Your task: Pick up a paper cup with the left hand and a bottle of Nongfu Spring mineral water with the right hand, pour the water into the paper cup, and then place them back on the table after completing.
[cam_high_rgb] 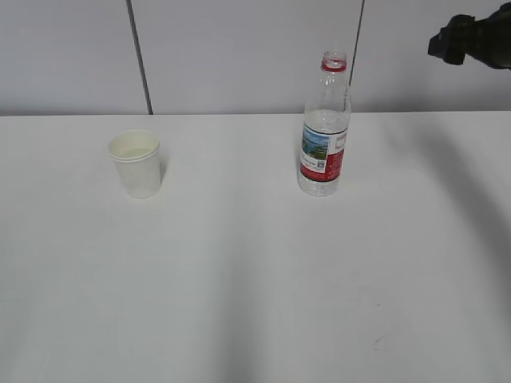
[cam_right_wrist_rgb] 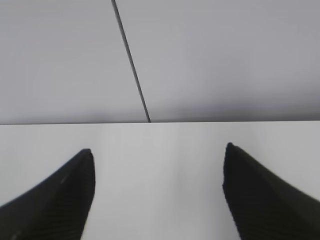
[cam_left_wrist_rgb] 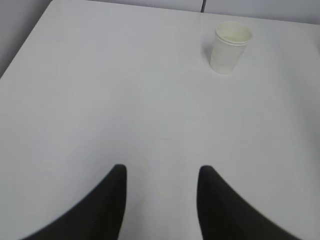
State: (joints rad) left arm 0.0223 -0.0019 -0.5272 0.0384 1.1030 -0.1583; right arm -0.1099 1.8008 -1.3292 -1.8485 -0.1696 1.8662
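Note:
A white paper cup (cam_high_rgb: 136, 163) stands upright on the white table (cam_high_rgb: 239, 279) at the left; it also shows in the left wrist view (cam_left_wrist_rgb: 230, 46), far ahead and to the right of my left gripper (cam_left_wrist_rgb: 161, 170), which is open and empty. A clear water bottle (cam_high_rgb: 323, 128) with a red neck ring, no cap and a red-and-green label stands upright right of centre, partly filled. My right gripper (cam_right_wrist_rgb: 157, 150) is open and empty over bare table, facing the wall; the bottle is out of its view. A black part of the right arm (cam_high_rgb: 475, 40) shows top right.
A grey panelled wall (cam_high_rgb: 239, 56) with dark seams runs behind the table's far edge. The table's left edge shows in the left wrist view (cam_left_wrist_rgb: 25, 45).

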